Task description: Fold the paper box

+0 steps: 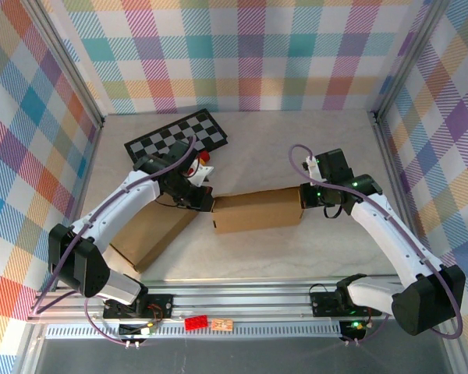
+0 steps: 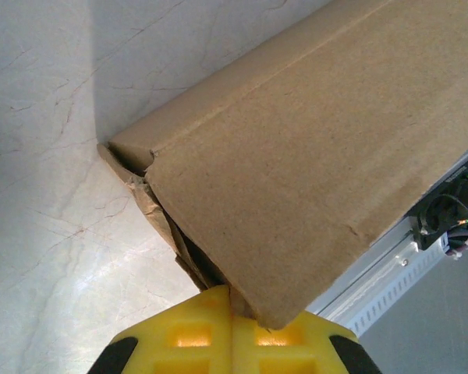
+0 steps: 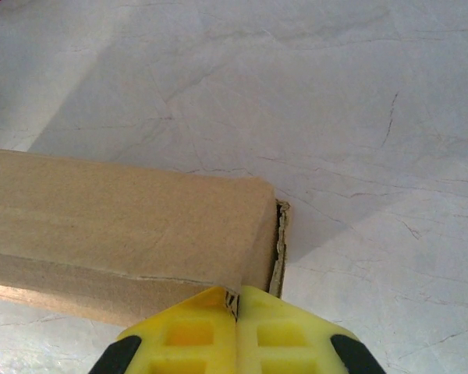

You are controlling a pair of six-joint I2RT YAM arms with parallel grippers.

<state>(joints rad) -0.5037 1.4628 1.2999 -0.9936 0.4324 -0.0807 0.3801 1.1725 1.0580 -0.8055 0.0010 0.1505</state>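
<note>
Box [image 1: 257,210] lying left to right
Our left gripper [image 1: 206,202] touches its left end, our right gripper [image 1: 304,195] its right end; both are closed.

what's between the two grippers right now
The paper box spans the whole stretch from the left gripper to the right gripper, each shut on one end. The top external view shows it.
</note>
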